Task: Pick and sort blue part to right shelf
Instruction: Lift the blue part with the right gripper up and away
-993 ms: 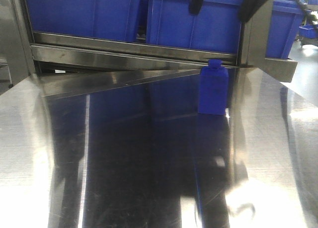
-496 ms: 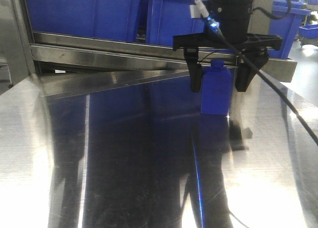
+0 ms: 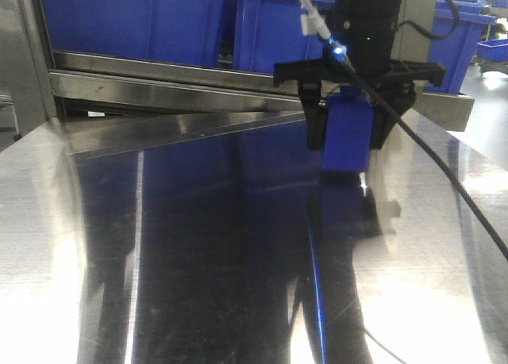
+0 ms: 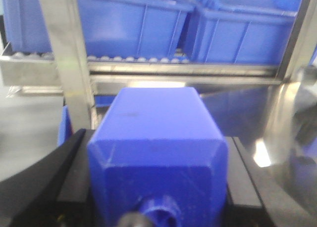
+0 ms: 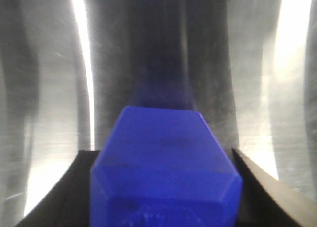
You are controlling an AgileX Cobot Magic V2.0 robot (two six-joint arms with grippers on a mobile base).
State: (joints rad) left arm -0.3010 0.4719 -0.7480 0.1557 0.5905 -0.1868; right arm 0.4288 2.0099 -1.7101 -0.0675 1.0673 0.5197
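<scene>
A blue part [image 3: 347, 134], a boxy bottle-like block, stands upright at the far right of a shiny steel counter [image 3: 198, 245], just in front of a shelf. The right gripper [image 3: 348, 140] comes straight down over it. Its black fingers [image 3: 316, 130] are clenched on the block, one against each side. Reflections make it unclear whether the base touches the counter or sits just above it.

The right wrist view looks down along the same blue part [image 5: 166, 158], with a dark finger [image 5: 257, 187] at each lower corner and streaked steel beyond. A black cable [image 3: 444, 182] trails from the arm towards the lower right.

Behind the block, a steel shelf rail [image 3: 198, 74] runs across, with large blue bins [image 3: 135, 19] side by side above it.

The left arm does not appear in the front view. In the left wrist view, another blue part [image 4: 156, 138] fills the left gripper [image 4: 157, 137]. Its round neck [image 4: 158, 212] points towards the camera, and the black fingers [image 4: 74, 162] press against both of its sides, grasping it. Beyond it are a steel post [image 4: 67, 54] and more blue bins [image 4: 124, 24] on a shelf.
</scene>
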